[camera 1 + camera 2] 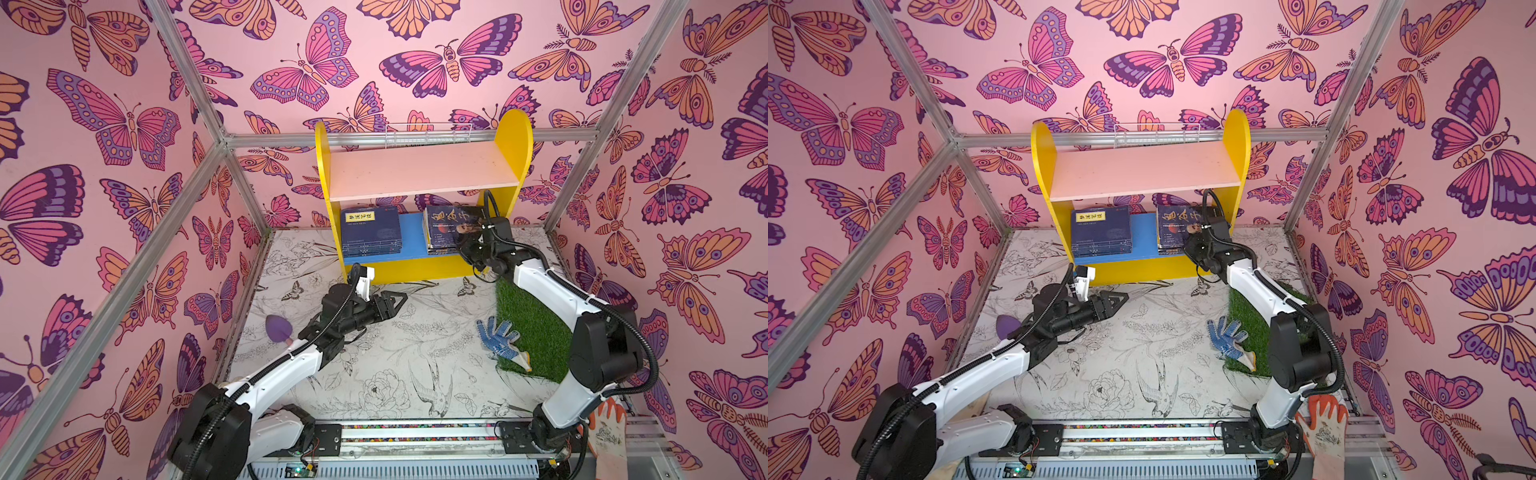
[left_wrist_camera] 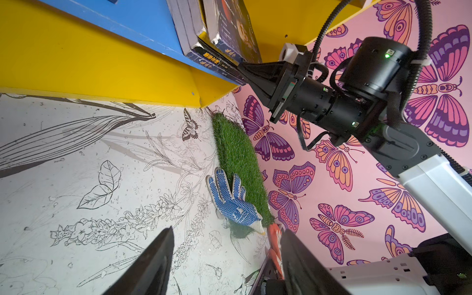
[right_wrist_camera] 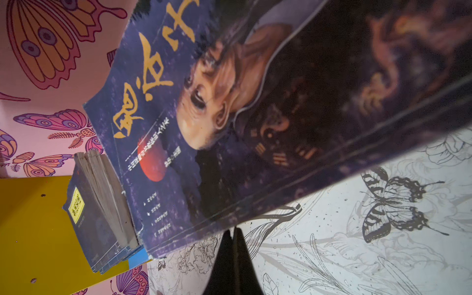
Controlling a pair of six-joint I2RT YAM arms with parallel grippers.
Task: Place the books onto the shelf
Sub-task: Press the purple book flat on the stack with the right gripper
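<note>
The shelf point(image 1: 515, 141) point(image 1: 1235, 141) stands at the back in both top views, with yellow sides, a bare pink upper board and a blue lower board point(image 1: 413, 237). Two stacks of books lie flat on the lower board: navy ones with a yellow label point(image 1: 371, 230) point(image 1: 1100, 232) on the left and old-man portrait ones point(image 1: 451, 228) point(image 3: 229, 115) on the right. My right gripper point(image 1: 463, 249) point(image 3: 233, 229) point(image 2: 241, 67) is shut with nothing between its jaws. Its tips are against the front edge of the portrait stack. My left gripper point(image 1: 401, 297) point(image 2: 226, 229) hangs open and empty over the table in front of the shelf.
A blue dotted glove point(image 1: 500, 338) point(image 2: 232, 201) lies at the edge of a green grass mat point(image 1: 536, 328) on the right. A purple object point(image 1: 278, 326) sits by the left arm. A white wire basket point(image 1: 428, 135) stands behind the shelf. An orange glove point(image 1: 609, 419) hangs at the front right.
</note>
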